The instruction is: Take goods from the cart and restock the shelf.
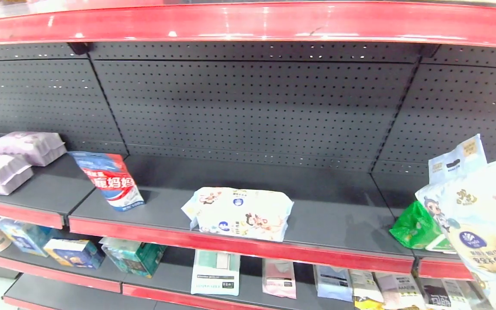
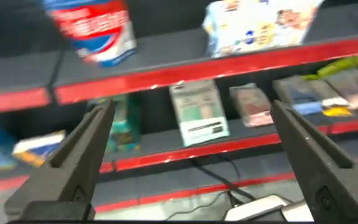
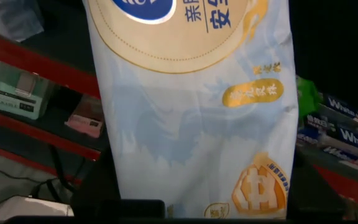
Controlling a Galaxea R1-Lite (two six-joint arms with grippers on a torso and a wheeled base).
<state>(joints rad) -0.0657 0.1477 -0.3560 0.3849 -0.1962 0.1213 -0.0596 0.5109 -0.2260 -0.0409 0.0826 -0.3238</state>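
Note:
A tall white and cream bag [image 1: 485, 224] with a blue round label stands at the far right of the head view, in front of the right end of the black shelf [image 1: 317, 254] with its red front edge. In the right wrist view the bag [image 3: 191, 112] sits between the dark fingers of my right gripper [image 3: 197, 193], which is shut on it. My left gripper [image 2: 191, 155] hangs open and holds nothing, low in front of the lower shelves, with both fingers [image 2: 79, 155] spread wide.
On the shelf lie a cartoon-printed wipes pack [image 1: 239, 213], a leaning red and blue pouch [image 1: 110, 181], lavender packs [image 1: 28, 148] at the left, and a green pack [image 1: 413, 226] at the right. Bare shelf lies between wipes and green pack. Lower shelves hold several boxes and packets.

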